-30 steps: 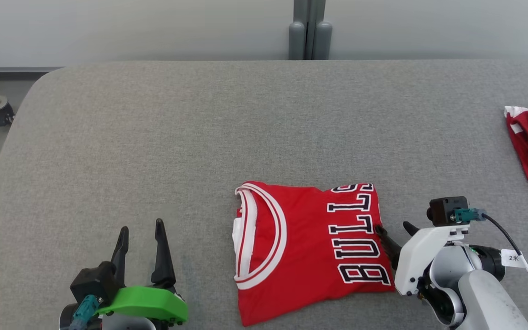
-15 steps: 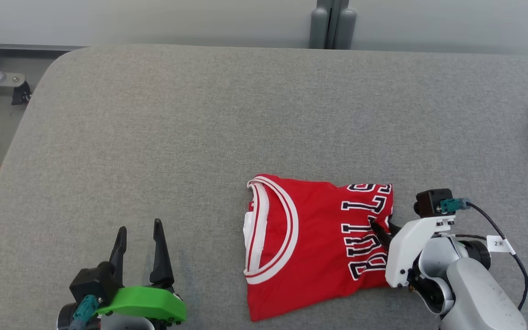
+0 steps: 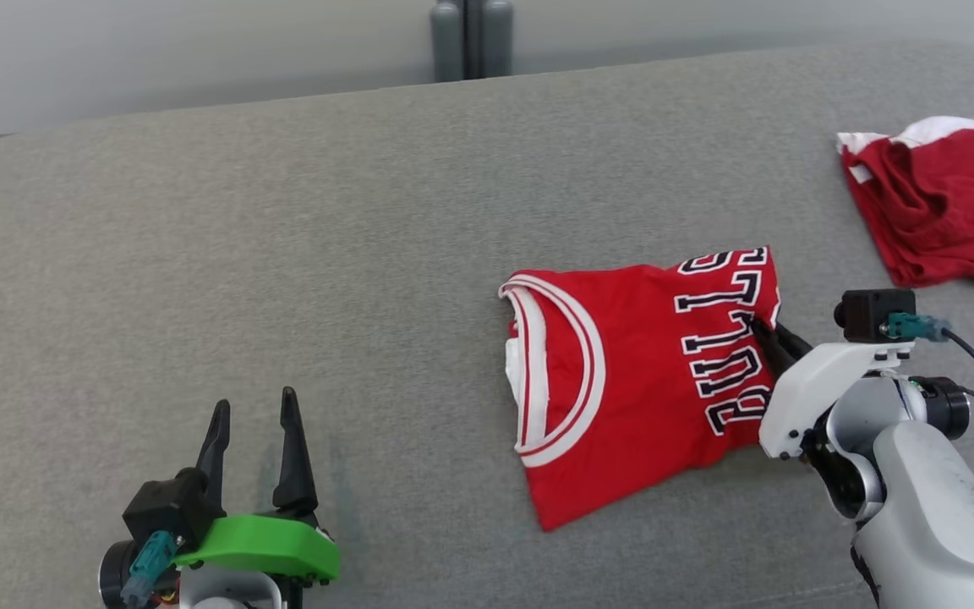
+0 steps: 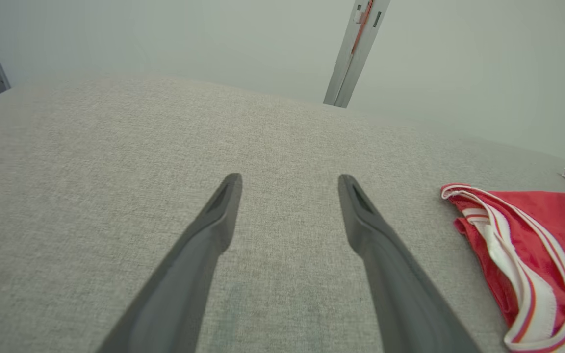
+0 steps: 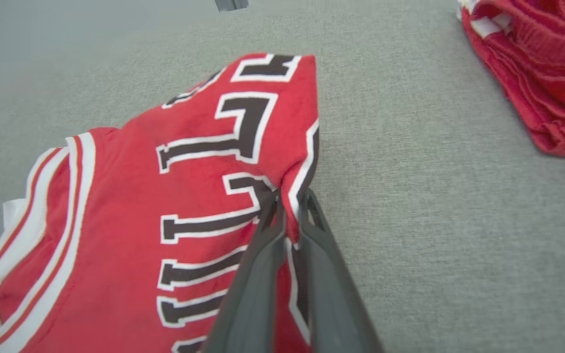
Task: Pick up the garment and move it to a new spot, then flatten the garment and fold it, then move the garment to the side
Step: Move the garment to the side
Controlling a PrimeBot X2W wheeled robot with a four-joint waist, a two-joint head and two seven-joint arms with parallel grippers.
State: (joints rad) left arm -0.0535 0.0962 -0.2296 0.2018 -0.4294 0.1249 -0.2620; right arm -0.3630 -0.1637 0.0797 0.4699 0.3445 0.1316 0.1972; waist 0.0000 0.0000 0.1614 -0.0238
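clearly the right pincer pinches the near edge of the folded shirt lying just ahead of it. the shirt looks soft and light and will probably sag, so grip all layers. the left pincer is spread wide and holds nothing.

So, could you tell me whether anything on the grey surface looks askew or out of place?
The folded red jersey is puckered and lifted at its lettered edge, where the right gripper pinches it between its fingers. A second red garment lies crumpled at the far right.
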